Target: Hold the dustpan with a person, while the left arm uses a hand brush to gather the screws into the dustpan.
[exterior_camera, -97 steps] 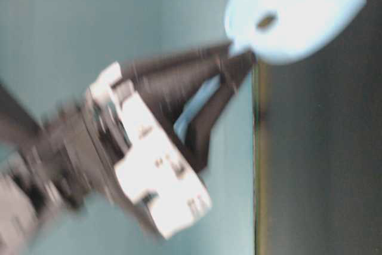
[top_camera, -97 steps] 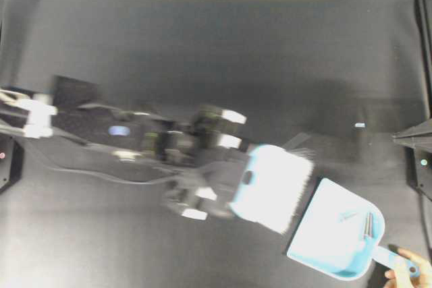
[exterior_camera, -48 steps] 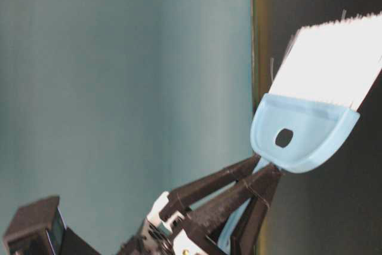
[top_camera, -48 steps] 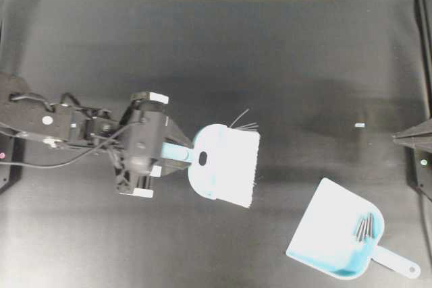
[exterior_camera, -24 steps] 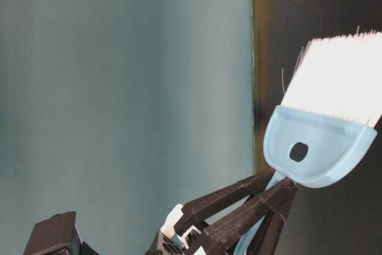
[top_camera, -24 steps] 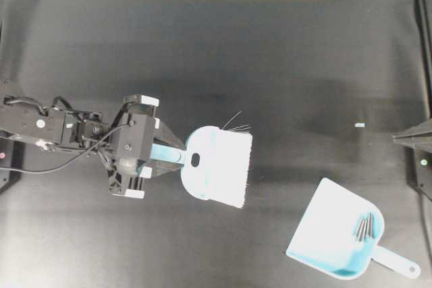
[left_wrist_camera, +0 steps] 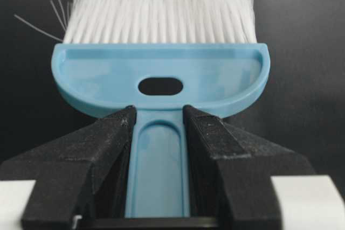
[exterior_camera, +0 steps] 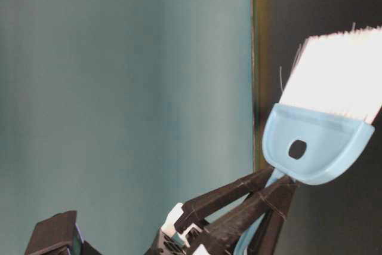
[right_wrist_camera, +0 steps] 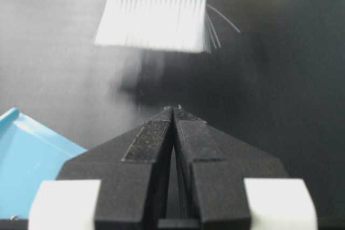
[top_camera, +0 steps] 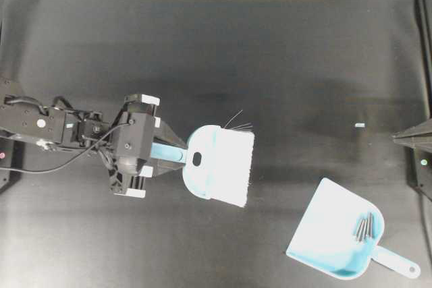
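Gripping the light-blue, white-bristled hand brush (left_wrist_camera: 160,74) by its handle, the left hand (left_wrist_camera: 159,119) stands part-open.

The light blue hand brush (top_camera: 217,164) is hanging above the black table left of centre, white bristles pointing toward three o'clock, its thin handle lying between the left gripper (top_camera: 164,153) fingers. The light blue dustpan (top_camera: 334,237) is lying at five o'clock, mouth facing ten o'clock, with the screws (top_camera: 364,226) bunched near its rounded back.
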Available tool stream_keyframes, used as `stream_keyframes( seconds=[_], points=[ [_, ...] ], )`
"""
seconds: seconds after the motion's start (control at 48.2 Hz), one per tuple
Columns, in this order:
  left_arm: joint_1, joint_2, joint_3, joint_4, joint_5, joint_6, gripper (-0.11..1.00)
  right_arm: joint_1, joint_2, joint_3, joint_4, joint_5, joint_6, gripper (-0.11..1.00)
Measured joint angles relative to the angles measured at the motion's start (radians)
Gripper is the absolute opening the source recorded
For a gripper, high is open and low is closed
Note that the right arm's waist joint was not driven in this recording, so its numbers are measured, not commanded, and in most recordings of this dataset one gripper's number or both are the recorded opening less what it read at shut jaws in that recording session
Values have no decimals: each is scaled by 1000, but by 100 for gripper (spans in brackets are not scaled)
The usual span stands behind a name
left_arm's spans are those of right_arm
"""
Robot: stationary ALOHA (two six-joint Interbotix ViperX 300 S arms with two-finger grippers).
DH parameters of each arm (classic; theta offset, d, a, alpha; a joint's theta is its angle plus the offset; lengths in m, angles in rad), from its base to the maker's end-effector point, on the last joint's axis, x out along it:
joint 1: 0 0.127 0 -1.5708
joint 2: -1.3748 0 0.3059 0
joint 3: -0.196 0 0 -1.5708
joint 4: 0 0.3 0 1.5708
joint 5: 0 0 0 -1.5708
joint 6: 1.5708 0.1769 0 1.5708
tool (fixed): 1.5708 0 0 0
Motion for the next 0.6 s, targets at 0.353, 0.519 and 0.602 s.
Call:
stream_keyframes(
  seconds=[0.353, 0.519, 0.602],
  points=[
    [0, 2, 9, 0, -26, -31, 82, 0, 0, 0, 0, 0, 0, -1],
    [0, -21, 44, -2, -49, -35, 82, 0, 0, 0, 0, 0, 0, -1],
    [0, -51, 66, 0, -60, -43, 82, 0, 0, 0, 0, -2, 0, -1]
  ],
)
